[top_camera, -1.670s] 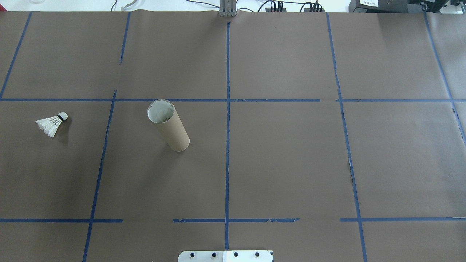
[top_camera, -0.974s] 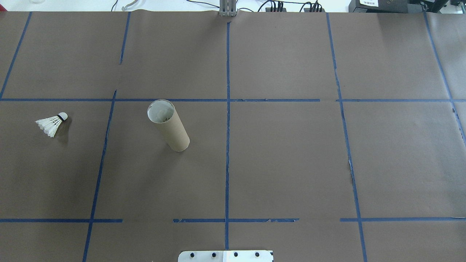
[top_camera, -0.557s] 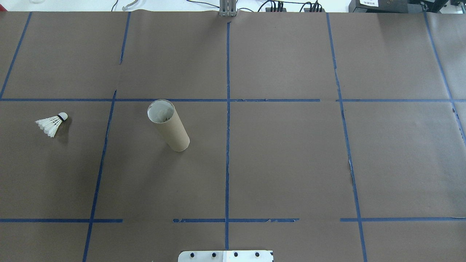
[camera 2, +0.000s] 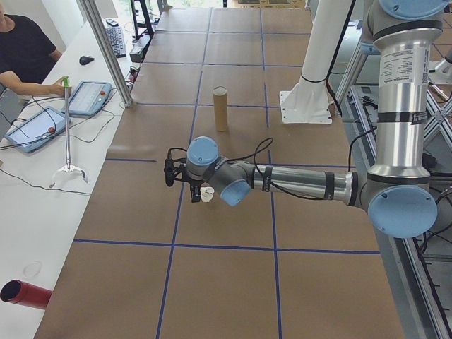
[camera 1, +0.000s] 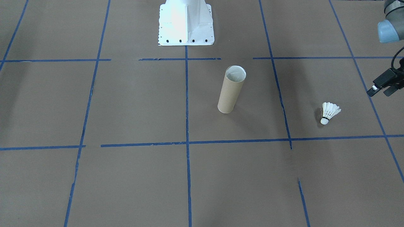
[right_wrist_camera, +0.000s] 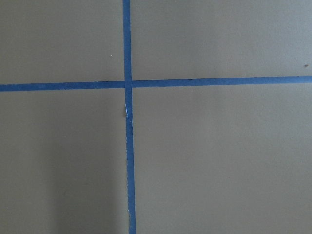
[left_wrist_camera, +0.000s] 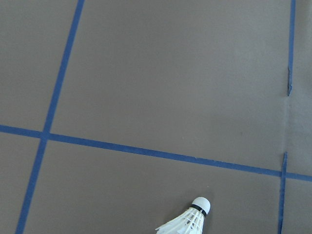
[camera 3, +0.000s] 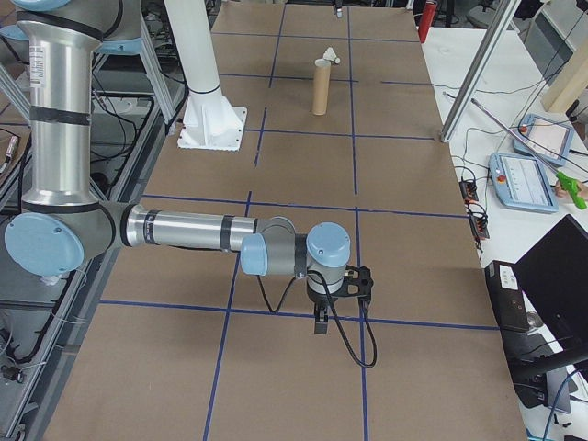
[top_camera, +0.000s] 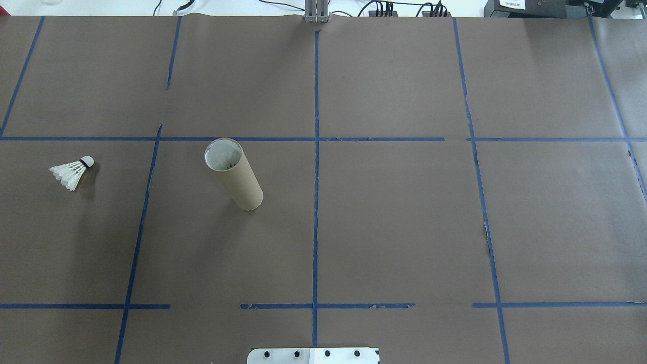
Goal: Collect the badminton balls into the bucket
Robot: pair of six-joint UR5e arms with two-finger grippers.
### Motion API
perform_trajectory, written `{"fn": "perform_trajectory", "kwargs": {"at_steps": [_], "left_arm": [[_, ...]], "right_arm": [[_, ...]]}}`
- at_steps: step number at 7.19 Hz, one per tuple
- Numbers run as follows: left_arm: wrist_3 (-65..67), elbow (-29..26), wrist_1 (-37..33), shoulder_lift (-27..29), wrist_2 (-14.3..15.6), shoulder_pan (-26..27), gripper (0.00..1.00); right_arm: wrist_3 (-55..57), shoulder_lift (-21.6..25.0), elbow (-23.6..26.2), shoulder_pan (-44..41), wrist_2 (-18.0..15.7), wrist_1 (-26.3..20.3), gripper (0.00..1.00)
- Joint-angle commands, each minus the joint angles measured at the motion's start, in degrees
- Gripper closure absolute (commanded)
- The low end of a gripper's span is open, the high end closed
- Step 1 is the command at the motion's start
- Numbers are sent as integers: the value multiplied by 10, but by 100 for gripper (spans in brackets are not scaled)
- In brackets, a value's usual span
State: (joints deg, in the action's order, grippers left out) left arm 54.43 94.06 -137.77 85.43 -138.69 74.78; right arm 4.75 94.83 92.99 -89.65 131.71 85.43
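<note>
The white feather shuttlecock lies on its side on the brown paper at the table's left, cork tip toward the tube; it also shows as the shuttlecock and at the lower edge of the left wrist view. The brown cardboard tube stands upright with its mouth open, also seen as the tube. My left gripper hovers beside the shuttlecock at the view's edge; I cannot tell whether it is open or shut. My right gripper hangs over the table's right side, and I cannot tell its state.
The white pedestal base stands at the robot's edge of the table. Blue tape lines grid the paper. A person sits by tablets on the side bench. A control pendant lies beyond the operators' edge.
</note>
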Motion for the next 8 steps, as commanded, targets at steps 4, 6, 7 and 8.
{"fn": "perform_trajectory", "kwargs": {"at_steps": [4,6,7,8], "left_arm": [[79,-46,-124,-2,9,-31,0],[184,-50,-171,-6,66,-61,0],[244,-64,-207,-7,94,-91,0],[315,-81,-257,-8,138,-130,0]], "right_arm": [[0,0,0,0,0,0,0],[0,0,0,0,0,0,0],[0,0,0,0,0,0,0],[0,0,0,0,0,0,0]]}}
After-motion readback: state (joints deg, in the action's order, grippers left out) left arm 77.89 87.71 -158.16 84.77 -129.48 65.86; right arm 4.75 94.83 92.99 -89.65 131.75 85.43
